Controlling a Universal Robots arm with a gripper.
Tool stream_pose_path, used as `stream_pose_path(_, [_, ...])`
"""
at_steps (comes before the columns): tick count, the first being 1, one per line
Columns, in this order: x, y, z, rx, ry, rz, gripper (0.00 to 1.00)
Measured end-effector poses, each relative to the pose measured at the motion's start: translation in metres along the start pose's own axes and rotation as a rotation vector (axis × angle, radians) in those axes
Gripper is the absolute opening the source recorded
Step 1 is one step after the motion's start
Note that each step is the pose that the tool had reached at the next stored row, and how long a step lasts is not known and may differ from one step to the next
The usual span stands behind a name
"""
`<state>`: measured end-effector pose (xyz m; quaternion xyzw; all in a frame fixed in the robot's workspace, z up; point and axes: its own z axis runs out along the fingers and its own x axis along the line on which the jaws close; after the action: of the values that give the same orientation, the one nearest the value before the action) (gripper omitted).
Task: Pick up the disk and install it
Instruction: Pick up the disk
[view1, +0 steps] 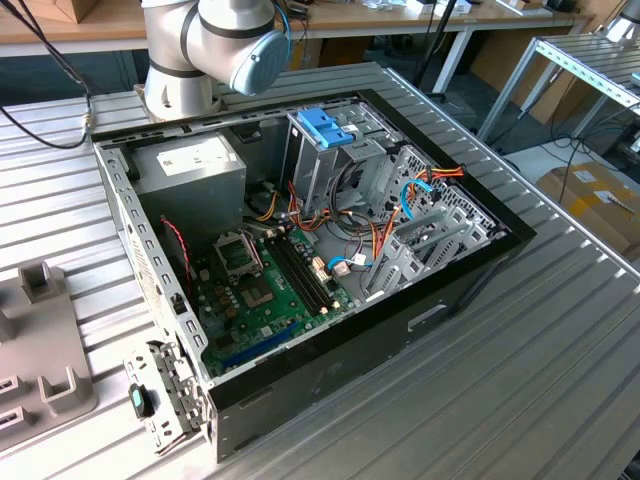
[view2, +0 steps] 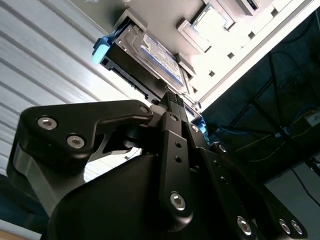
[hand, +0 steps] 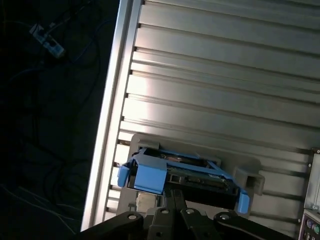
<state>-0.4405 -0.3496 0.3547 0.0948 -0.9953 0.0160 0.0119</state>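
Grey moulded fixture: stands on the ribbed aluminium table at the exterior view's left, just beside the case.
Open black-and-steel computer case: lies on its side mid-table with the cover off and the green motherboard exposed.
Tall metal cage: rises inside the case, on the board's far side, capped by a blue plastic bracket.
Disk: the flat grey-black hard drive in a bright blue plastic carrier frame rests in a grey cradle on the table, near the table's edge.
Black two-finger gripper: drawn narrow, the pads meet with nothing seen between them. The tips sit right at the disk's near edge; I cannot tell whether they touch it.
Progress: judging by this, the approach is made but the grasp is not. The disk is not yet lifted, so picking, carrying and seating it are all left.
View differences: the exterior view gives the case and cage. The second wrist view gives the disk's labelled face and the closed pads. The first wrist view gives its connector edge and the table's rim.
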Motion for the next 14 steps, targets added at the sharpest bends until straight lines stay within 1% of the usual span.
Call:
stream_pose_path(1, [0.0000, 0.0000, 0.0000, 0.0005, -0.0006, -0.019, 0.11])
stream_pose_path(5, [0.0000, 0.0000, 0.0000, 0.0016, -0.0019, -0.063, 0.11])
stream_pose_path(7, [0.0000, 0.0000, 0.0000, 0.0027, -0.0031, -0.102, 0.11])
stream_pose_path(11, [0.0000, 0.0000, 0.0000, 0.0038, -0.0044, -0.145, 0.11])
stream_pose_path(14, [0.0000, 0.0000, 0.0000, 0.0054, -0.0061, -0.203, 0.11])
